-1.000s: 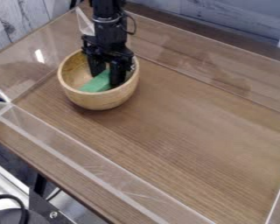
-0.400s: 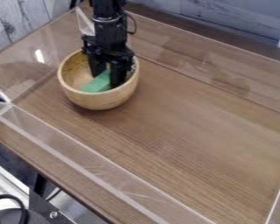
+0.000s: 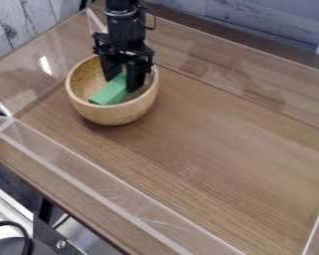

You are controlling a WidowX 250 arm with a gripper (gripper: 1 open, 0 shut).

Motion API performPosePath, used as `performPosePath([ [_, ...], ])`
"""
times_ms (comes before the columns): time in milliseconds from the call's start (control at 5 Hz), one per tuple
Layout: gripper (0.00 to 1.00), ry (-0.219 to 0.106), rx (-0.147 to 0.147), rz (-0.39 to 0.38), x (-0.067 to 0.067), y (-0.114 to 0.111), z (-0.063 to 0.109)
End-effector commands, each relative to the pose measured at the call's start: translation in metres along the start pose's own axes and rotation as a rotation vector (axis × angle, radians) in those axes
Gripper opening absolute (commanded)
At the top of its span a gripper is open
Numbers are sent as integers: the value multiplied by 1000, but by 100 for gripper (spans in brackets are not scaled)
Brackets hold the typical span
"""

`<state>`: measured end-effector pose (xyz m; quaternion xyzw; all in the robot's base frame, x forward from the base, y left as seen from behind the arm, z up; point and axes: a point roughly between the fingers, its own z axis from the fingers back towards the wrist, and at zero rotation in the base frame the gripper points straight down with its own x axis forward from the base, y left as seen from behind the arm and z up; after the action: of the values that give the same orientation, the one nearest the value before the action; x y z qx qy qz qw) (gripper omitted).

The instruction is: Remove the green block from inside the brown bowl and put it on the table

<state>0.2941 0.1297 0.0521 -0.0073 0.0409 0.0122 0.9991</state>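
The brown bowl [image 3: 85,104] stands on the table [image 3: 215,149] at the back left. Inside it, the green block [image 3: 112,93] lies tilted, its upper end between the black fingers of my gripper [image 3: 127,80]. The gripper reaches straight down into the bowl from above and is shut on the block's upper end. The block's lower end is close to the bowl's inner floor; I cannot tell whether it touches. The fingers hide the right part of the block.
Clear plastic walls [image 3: 69,164] edge the tabletop on all sides, with the left wall close to the bowl. Bare wood-grain surface [image 3: 229,120] stretches to the right and front of the bowl.
The gripper has risen slightly within the bowl, and more of the green block shows below the fingers. The bowl has not moved.
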Motion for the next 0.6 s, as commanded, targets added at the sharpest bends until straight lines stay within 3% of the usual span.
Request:
performPosePath([
  [0,0,-120,43,-3,11,2,42],
  [400,0,-132,41,1,10,0,49],
])
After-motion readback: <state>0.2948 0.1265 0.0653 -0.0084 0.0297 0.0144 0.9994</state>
